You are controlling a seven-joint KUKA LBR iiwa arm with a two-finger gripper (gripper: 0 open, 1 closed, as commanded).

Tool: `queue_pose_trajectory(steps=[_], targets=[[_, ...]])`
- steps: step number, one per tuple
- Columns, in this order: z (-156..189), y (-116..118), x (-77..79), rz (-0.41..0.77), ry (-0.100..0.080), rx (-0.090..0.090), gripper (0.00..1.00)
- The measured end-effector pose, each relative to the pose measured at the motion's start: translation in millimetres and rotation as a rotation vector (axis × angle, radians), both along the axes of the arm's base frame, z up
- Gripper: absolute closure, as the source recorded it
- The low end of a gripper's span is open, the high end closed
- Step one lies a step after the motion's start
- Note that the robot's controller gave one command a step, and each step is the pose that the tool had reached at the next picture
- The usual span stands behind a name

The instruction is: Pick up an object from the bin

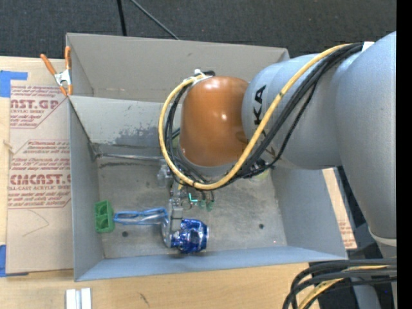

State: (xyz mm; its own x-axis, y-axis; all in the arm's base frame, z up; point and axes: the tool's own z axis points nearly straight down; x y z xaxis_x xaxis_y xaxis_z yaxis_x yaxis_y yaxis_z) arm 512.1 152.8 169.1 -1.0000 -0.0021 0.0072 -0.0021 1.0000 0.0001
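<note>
A grey metal bin (84, 172) is seen from above. The robot's gripper (174, 229) is down at the bin floor near the front wall, against or just beside a crumpled shiny blue object (192, 235), perhaps a crushed can. Whether it is open or closed cannot be told. A green-headed tool (103, 215) with a clear blue handle lies to the left. This looks like the grasping step. Next comes a firm close and a straight lift. The floor is scuffed and mostly bare.

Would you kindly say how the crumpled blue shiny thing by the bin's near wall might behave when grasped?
The crumpled blue thing looks like thin metal or foil, so probably light and easily crushed. Its glossy surface may slip.
</note>
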Motion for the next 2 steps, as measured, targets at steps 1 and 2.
queue_pose_trajectory(steps=[1, 2], targets=[[-100.6, -19.6, -29.7, 0.027, -0.017, 0.003, 0.0], [-99.3, -18.9, -32.0, 0.03, -0.006, 0.002, 1.0]])
